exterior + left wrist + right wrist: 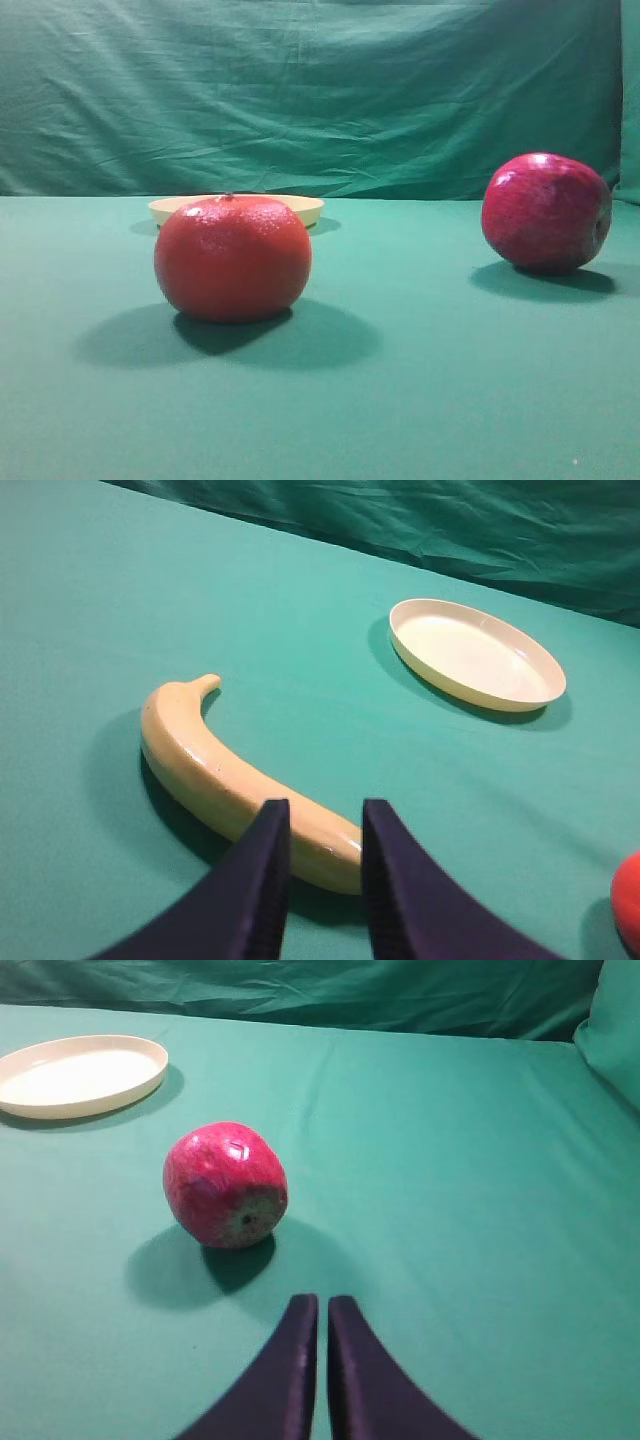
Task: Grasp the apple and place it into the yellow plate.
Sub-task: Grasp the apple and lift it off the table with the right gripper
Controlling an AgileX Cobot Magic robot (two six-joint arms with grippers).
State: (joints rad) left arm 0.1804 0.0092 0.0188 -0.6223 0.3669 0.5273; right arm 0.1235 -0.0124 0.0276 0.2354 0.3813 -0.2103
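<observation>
I see the apple [225,1185] lying ahead-left of my right end effector [318,1345], whose fingers are pressed together on nothing, making it the nearer arm.

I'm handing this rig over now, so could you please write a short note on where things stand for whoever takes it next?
Right gripper: shut, empty, hanging above the cloth just short of the apple.
Left gripper: fingers slightly apart, holding nothing, over the near end of a banana.
Apple: lying on its side on the green cloth, untouched.
Yellow plate: empty, farther back and to the left of the apple in the right wrist view.
An orange-red fruit sits in front of the plate in the high view.
Done: nothing yet.
Left: open the right gripper, grasp the apple, set it in the plate.
</observation>
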